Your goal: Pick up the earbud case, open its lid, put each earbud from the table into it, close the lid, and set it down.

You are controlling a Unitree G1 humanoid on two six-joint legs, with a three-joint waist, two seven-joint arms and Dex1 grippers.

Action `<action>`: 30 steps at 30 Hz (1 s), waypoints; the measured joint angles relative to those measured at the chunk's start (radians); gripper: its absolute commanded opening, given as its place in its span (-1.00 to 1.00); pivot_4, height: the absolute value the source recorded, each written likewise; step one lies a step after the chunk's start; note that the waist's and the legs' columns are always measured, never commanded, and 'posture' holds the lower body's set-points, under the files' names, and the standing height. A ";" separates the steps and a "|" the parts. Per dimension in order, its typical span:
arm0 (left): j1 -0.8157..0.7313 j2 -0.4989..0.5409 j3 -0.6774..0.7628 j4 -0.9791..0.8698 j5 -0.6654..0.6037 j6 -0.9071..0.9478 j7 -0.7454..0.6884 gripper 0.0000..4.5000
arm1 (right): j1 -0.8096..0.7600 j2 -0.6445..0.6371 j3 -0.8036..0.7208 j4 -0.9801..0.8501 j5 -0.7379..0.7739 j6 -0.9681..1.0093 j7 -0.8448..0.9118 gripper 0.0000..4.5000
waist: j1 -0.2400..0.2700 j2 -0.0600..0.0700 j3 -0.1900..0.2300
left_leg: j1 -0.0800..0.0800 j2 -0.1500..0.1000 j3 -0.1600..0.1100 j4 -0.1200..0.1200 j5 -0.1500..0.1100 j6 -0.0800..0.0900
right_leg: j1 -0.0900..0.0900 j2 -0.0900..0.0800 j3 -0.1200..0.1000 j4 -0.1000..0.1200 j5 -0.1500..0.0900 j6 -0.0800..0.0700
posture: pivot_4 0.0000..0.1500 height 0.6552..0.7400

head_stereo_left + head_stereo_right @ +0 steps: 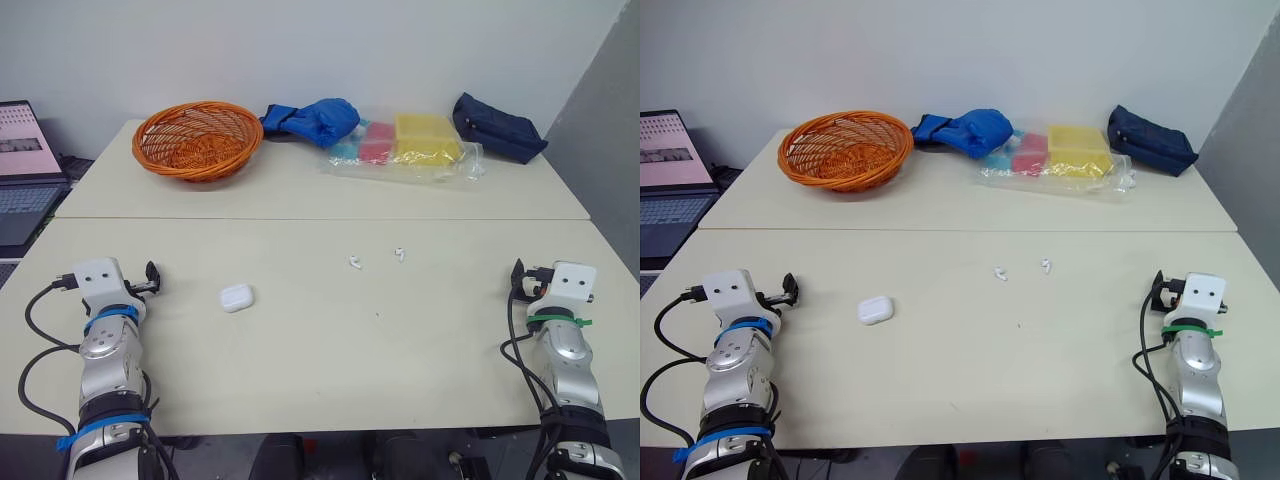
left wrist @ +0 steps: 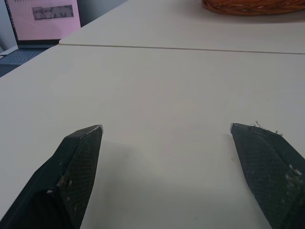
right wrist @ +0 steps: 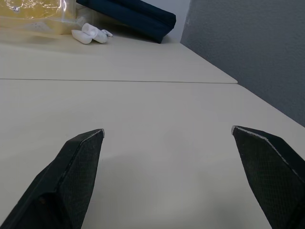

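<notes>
A white earbud case (image 1: 237, 297) lies shut on the near table, left of centre. Two small white earbuds rest apart from it toward the middle: one earbud (image 1: 354, 263) and, a little to its right, the other earbud (image 1: 399, 254). My left gripper (image 1: 152, 276) rests low at the table's left side, a short way left of the case, open with nothing between its fingers (image 2: 78, 167). At the far right my right gripper (image 1: 518, 277) also stands open and empty, its fingers (image 3: 76, 171) spread wide over bare tabletop.
On the far table stand an orange wicker basket (image 1: 198, 139), a blue cloth bundle (image 1: 315, 121), a clear bag of coloured blocks (image 1: 405, 147) and a dark navy pouch (image 1: 497, 127). A laptop (image 1: 25, 170) sits off the left edge. A seam (image 1: 320, 219) divides the two tables.
</notes>
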 measured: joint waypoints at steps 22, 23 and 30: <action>0.226 -0.021 0.005 -0.441 -0.148 0.176 -0.104 0.99 | -0.038 -0.006 0.005 0.055 -0.008 -0.028 0.023 1.00 | -0.002 0.000 0.000 | 0.000 0.001 0.002 -0.001 0.000 0.000 | -0.001 -0.001 0.002 -0.001 0.000 0.000 | 1.00 1.00; 0.256 -0.024 0.006 -0.496 -0.168 0.202 -0.113 0.99 | -0.037 -0.006 0.006 0.053 -0.008 -0.028 0.025 1.00 | -0.002 0.000 0.000 | 0.000 0.001 0.003 -0.001 0.000 0.000 | -0.002 -0.001 0.002 -0.001 0.000 0.000 | 1.00 1.00; 0.510 -0.068 -0.009 -0.901 -0.255 0.368 -0.135 0.99 | -0.042 -0.047 0.083 -0.087 0.021 0.050 0.184 1.00 | -0.005 0.001 0.001 | 0.000 0.002 0.005 -0.001 0.000 0.000 | -0.003 -0.001 0.010 0.000 0.000 0.000 | 1.00 1.00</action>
